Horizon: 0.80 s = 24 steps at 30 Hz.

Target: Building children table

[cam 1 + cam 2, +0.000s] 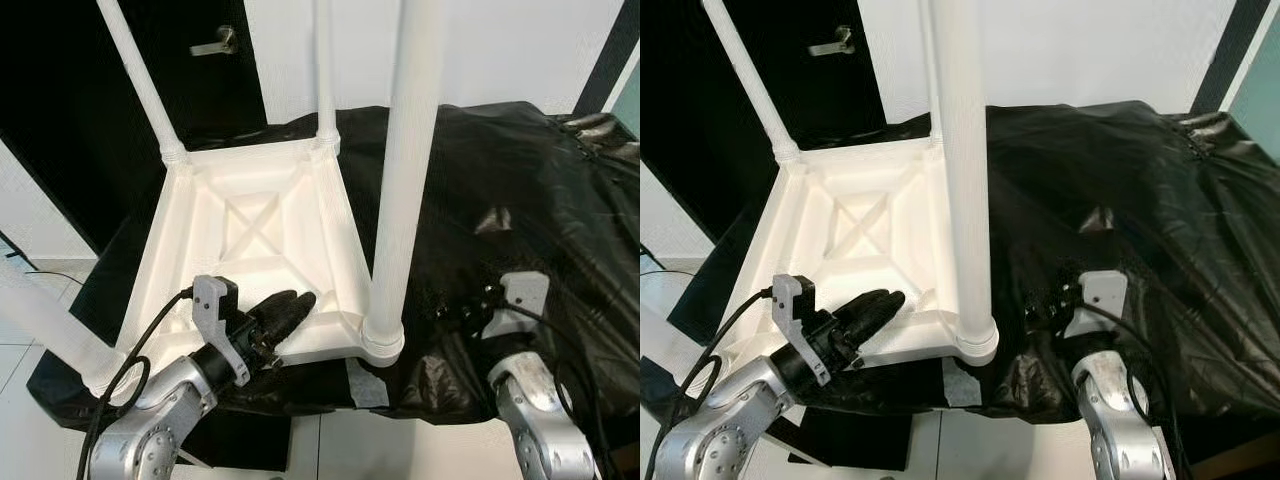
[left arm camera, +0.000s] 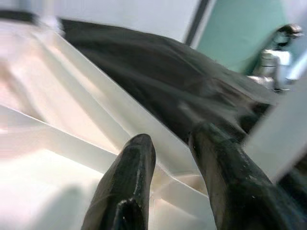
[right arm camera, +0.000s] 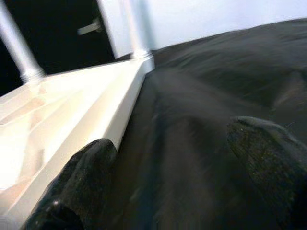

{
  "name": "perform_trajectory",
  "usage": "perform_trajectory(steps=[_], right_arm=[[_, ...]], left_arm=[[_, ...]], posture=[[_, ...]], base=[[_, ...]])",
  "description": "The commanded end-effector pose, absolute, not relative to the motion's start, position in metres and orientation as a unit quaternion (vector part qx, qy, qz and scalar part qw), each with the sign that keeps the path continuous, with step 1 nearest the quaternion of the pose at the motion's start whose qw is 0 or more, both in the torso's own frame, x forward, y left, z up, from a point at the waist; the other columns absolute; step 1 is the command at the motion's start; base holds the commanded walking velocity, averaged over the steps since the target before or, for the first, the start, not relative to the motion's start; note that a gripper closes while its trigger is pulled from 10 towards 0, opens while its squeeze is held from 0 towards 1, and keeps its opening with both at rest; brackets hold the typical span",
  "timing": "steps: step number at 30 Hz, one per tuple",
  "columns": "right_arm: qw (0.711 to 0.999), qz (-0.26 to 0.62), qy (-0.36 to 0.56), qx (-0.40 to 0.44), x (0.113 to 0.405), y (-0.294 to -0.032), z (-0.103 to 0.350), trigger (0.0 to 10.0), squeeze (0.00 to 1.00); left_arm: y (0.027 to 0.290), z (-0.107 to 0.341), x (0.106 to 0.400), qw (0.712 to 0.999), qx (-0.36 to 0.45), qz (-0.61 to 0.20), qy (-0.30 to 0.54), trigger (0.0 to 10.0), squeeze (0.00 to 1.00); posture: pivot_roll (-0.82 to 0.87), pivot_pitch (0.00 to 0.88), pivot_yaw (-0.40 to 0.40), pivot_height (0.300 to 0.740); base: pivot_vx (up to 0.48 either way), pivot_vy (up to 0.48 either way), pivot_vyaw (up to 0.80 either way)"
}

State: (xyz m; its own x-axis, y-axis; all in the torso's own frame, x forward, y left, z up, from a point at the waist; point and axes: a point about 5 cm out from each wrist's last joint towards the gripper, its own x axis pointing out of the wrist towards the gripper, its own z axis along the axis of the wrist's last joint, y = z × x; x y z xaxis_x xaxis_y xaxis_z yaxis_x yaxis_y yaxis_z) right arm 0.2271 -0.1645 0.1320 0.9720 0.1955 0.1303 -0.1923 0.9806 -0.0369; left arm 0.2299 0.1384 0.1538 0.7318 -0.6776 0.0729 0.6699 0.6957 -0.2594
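**A:** Table top (image 1: 255, 235) first, head views: white plastic, upside down on the black sheet (image 1: 520, 180), ribbed underside up. How many legs are in?

**B:** Near right leg (image 1: 400, 180) stands upright in its corner socket. Far left leg (image 1: 140, 75) and far right leg (image 1: 324, 70) are up too. Near left there's a white tube (image 1: 50, 325) running off toward the corner, but I can't tell if it's seated. I'd judge three done, the fourth unclear, then flipping it over still to do.

**A:** Left gripper (image 1: 290, 305) in the head views?

**B:** Low over the near edge of the top, fingers pointing in toward the ribs, just beside the base of the near right leg. Close together, nothing between them that I can see.

**A:** Right gripper (image 1: 1050, 300)?

**B:** Low over the black sheet, right of the top. Hard to read its fingers from there.

**A:** Left wrist view?

**B:** Two fingers (image 2: 127, 191) with a narrow gap, empty, hovering over the white ribs near the rim. Blurred; contact with the plastic I can't tell. Silver arm (image 2: 276, 52) visible across the sheet.

**A:** Right wrist view?

**B:** Fingers (image 3: 81, 182) spread wide, holding nothing, black sheet between them. One finger sits near the top's side wall (image 3: 120, 105); touching or not, can't say. Door handle (image 3: 91, 26) in the dark behind.
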Motion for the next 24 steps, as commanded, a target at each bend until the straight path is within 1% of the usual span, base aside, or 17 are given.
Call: perform_trajectory(steps=[1,4,9,11,12,13,14,15,16,17,18,21,24], right_arm=[[0.990,0.123,-0.061,-0.017,0.221,-0.159,0.130,10.0,0.00],[0.988,0.143,-0.046,-0.021,0.212,-0.157,0.124,10.0,0.00],[0.986,0.159,-0.037,-0.018,0.206,-0.154,0.121,10.0,0.00],[0.978,0.205,-0.020,-0.018,0.197,-0.147,0.117,10.0,0.00],[0.978,0.205,-0.020,-0.018,0.197,-0.147,0.117,10.0,0.00],[0.974,0.225,-0.015,-0.019,0.194,-0.144,0.117,10.0,0.00],[0.968,0.248,-0.010,-0.023,0.192,-0.140,0.117,10.0,0.00],[0.965,0.261,-0.007,-0.026,0.191,-0.139,0.117,10.0,0.00],[0.965,0.261,-0.007,-0.026,0.191,-0.139,0.117,10.0,0.00],[0.961,0.276,-0.002,-0.023,0.191,-0.137,0.118,10.0,0.00],[0.961,0.276,-0.002,-0.023,0.191,-0.137,0.118,10.0,0.00],[0.948,0.317,0.006,-0.027,0.191,-0.132,0.119,10.0,0.00],[0.946,0.322,0.007,-0.028,0.190,-0.132,0.119,10.0,0.00]], left_arm=[[0.141,0.153,0.235,0.934,-0.106,-0.342,0.002,10.0,0.00],[0.142,0.157,0.240,0.944,-0.085,-0.319,-0.021,10.0,0.00],[0.143,0.161,0.245,0.950,-0.075,-0.301,-0.038,10.0,0.00],[0.146,0.164,0.250,0.957,-0.031,-0.281,-0.060,10.0,0.00],[0.146,0.164,0.250,0.957,-0.031,-0.281,-0.060,10.0,0.00],[0.147,0.165,0.253,0.959,-0.020,-0.275,-0.067,10.0,0.00],[0.147,0.166,0.254,0.960,0.006,-0.269,-0.076,10.0,0.00],[0.147,0.166,0.255,0.960,0.023,-0.265,-0.083,10.0,0.00],[0.147,0.166,0.255,0.960,0.023,-0.265,-0.083,10.0,0.00],[0.145,0.166,0.256,0.958,0.043,-0.269,-0.088,10.0,0.00],[0.145,0.166,0.256,0.958,0.043,-0.269,-0.088,10.0,0.00],[0.141,0.164,0.257,0.953,0.056,-0.283,-0.093,10.0,0.00],[0.141,0.164,0.257,0.952,0.057,-0.285,-0.094,10.0,0.00]], posture=[[-0.06,0.000,0.069,0.740],[-0.06,0.000,0.067,0.740],[-0.06,0.000,0.068,0.740],[-0.06,0.000,0.064,0.740],[-0.06,0.000,0.064,0.740],[-0.06,0.000,0.058,0.740],[-0.06,0.000,0.053,0.740],[-0.06,0.000,0.053,0.740],[-0.06,0.000,0.053,0.740],[-0.05,0.000,0.048,0.740],[-0.05,0.000,0.048,0.740],[-0.04,0.000,0.042,0.740],[-0.04,0.000,0.042,0.740]], base=[[0.000,0.000,0.00],[0.000,0.000,0.00],[0.000,0.000,0.00],[0.000,0.000,0.00],[0.000,0.000,0.00],[0.000,0.000,0.00],[0.000,0.000,0.00],[0.000,0.000,0.00],[0.000,0.000,0.00],[0.000,0.000,0.00],[0.000,0.000,0.00],[0.000,0.000,0.00],[0.000,0.000,0.00]])
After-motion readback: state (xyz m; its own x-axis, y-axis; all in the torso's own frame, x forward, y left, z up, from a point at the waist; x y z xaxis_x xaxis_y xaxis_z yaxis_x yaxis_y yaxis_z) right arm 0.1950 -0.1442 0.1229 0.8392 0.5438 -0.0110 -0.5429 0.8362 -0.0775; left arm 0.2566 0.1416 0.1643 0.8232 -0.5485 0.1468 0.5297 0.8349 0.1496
